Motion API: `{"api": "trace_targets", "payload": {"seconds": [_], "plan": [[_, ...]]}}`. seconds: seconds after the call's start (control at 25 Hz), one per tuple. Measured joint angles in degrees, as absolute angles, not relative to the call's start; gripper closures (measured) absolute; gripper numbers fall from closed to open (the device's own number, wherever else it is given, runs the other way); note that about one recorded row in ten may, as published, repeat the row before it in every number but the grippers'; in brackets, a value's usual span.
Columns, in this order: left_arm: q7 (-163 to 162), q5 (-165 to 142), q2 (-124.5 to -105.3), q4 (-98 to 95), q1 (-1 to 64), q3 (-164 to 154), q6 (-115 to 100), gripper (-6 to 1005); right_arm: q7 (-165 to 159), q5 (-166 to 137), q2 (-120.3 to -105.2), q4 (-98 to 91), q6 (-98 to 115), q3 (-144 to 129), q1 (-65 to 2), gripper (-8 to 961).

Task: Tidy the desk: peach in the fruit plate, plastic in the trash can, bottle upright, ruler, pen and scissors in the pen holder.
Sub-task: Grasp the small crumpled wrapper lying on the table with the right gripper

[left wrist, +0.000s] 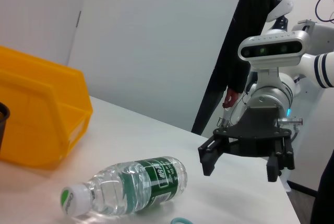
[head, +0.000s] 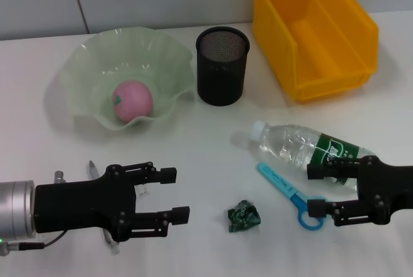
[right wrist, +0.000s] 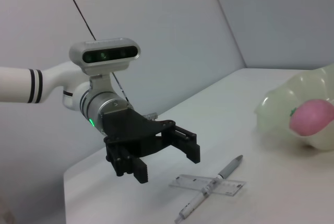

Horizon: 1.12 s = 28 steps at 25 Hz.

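On the white table (head: 206, 161) the pink peach (head: 133, 100) lies inside the pale green fruit plate (head: 87, 64), which stands at the far left. Just beside the plate, to its right, stands the black mesh pen holder (head: 222, 65), and further right is the yellow bin (head: 335, 44), which looks like the trash can. The water bottle (head: 303, 149) with a green label lies on its side at the right part of the table, its white cap pointing toward the middle. Near its front side lie the blue scissors (head: 290, 194), with the ring handle close to the right gripper (head: 314, 191). This gripper is released, its two black fingers apart; one finger is over the label end of the bottle and the other is close to the scissor handle, and it holds nothing. A small crumpled piece of green plastic (head: 243, 217) lies on the table between the two grippers, apart from both. The left gripper (head: 175, 194) is at the near left, also spread wide and holding nothing. In the right wrist view the pen (right wrist: 209, 195) lies crossed over the transparent ruler (right wrist: 207, 184) on the table, just beside this left gripper, and both are not grasped.
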<state>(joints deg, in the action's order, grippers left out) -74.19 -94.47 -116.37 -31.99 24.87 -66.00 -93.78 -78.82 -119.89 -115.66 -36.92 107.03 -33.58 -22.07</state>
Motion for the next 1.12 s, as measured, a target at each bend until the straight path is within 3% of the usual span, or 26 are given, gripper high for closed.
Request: {"api": "trace_targets", "payload": {"seconds": [0.32, 1.12], "plan": [[-73.71, -94.5, -116.84, -31.99, 24.5, -65.94, -93.75, 221, -81.46, -120.82, -115.15, -40.64, 107.81, -33.58, -24.18, 139], [-73.56, -94.7, -116.2, -32.09, 24.22, -64.73, -93.83, 221, -96.1, -139.67, -114.38, -54.68, 110.4, -41.97, -38.36, 139]]}}
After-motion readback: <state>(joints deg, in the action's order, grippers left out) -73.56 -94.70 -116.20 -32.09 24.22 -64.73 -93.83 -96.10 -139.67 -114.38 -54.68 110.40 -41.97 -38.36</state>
